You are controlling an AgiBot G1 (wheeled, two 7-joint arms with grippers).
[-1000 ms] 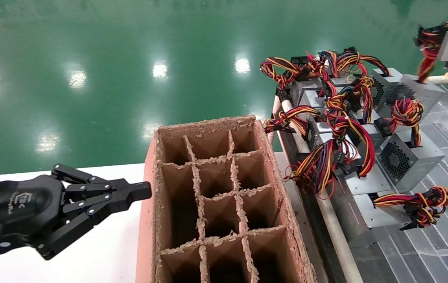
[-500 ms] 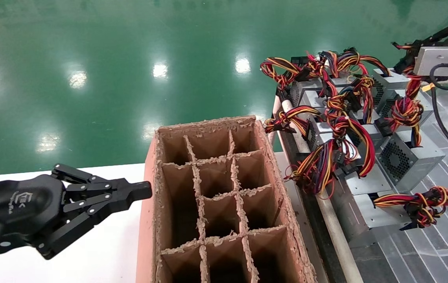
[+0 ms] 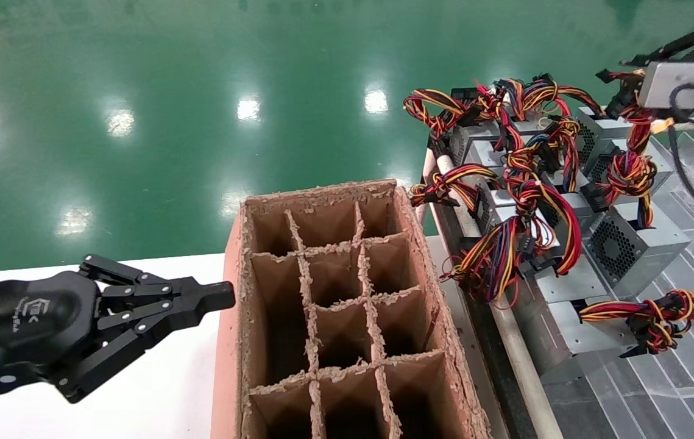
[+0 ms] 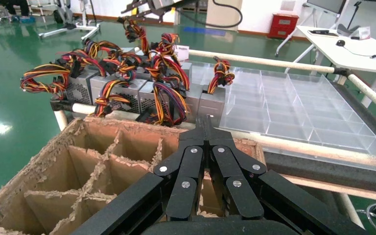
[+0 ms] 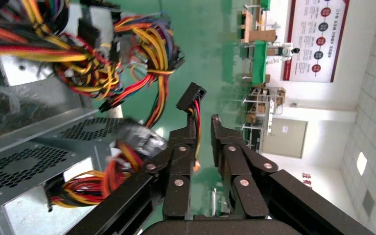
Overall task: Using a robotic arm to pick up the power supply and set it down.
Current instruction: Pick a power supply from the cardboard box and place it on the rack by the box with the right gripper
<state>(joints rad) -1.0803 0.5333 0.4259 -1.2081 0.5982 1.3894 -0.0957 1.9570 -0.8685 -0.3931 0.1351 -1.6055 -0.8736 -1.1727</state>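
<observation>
green floor (image 3: 200, 91) fills the far half of the head view. one white counter (image 3: 158, 390) lies along the near left. at its right edge stands one brown cardboard divider box (image 3: 231, 317) with ragged rims. its grid is three cells wide, four rows are in view, and every visible cell looks bare.

beside the box, past the counter's right edge, is one clear plastic tray (image 3: 688, 366) on a padded rail. at least six grey power supplies (image 3: 633, 244) are crowded along the tray's left side and far end, each trailing red, yellow, orange and black wires. the tangle hides the exact count.

two end effectors show. the right end effector (image 3: 615, 68) hangs over the tray's far right corner. its fingers (image 5: 178, 161) are almost together, clamped on one strand of a wire loom (image 3: 630, 171) that ends in a black plug. the power supply (image 3: 660, 164) under that loom lies on the tray among the far group.

the left end effector (image 3: 225, 296) is parked over the counter just beside the box's left wall, its fingers pressed together on nothing.
</observation>
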